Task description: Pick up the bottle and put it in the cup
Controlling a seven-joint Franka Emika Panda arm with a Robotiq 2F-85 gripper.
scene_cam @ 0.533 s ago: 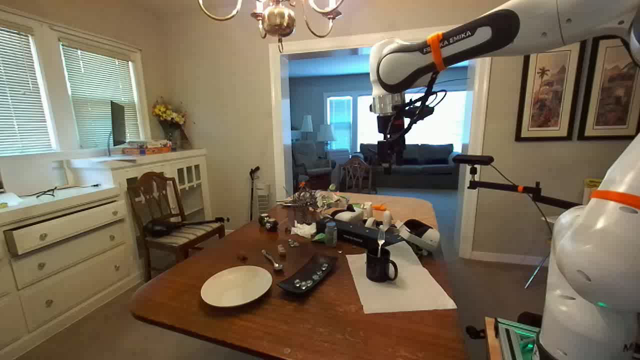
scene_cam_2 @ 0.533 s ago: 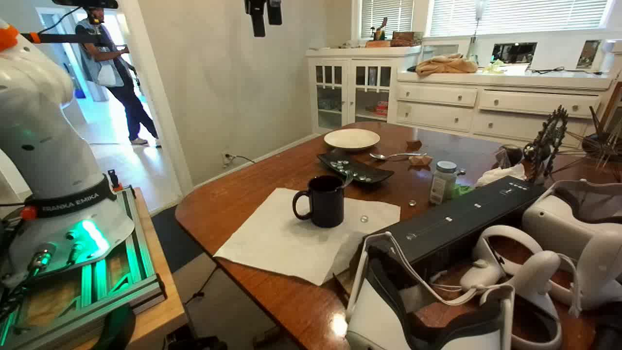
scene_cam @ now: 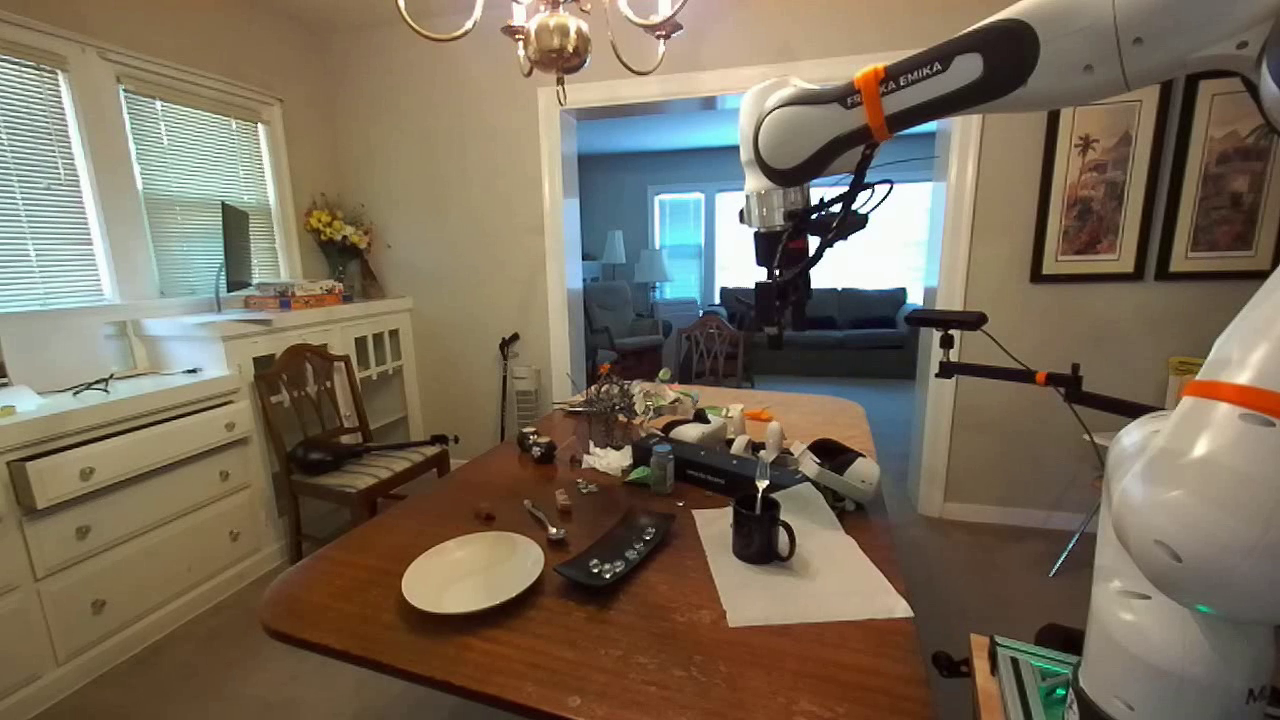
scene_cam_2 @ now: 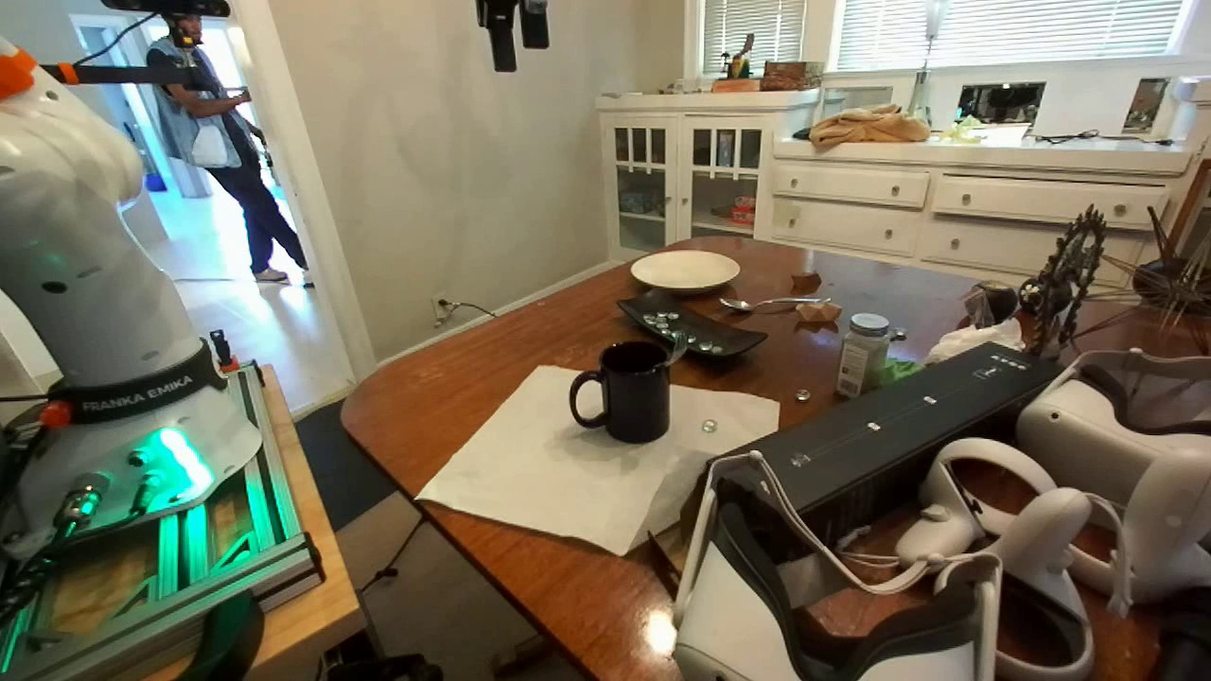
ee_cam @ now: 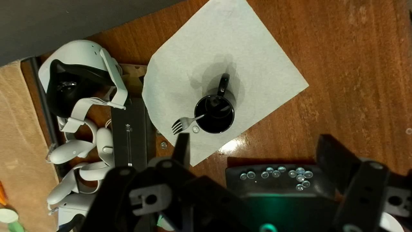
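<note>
The bottle is a small clear jar with a pale blue lid; it stands upright on the table in both exterior views, beside a long black box. I cannot make it out clearly in the wrist view. The cup is a black mug, upright on a white paper sheet; it also shows in the wrist view. A fork leans in it, tines up over the rim. My gripper is open and empty, high above the table, as an exterior view shows.
A black tray with several glass beads lies below the fingers. A white plate and a spoon lie beyond it. The black box and white headsets crowd the bottle's side of the table. Loose beads lie near the mug.
</note>
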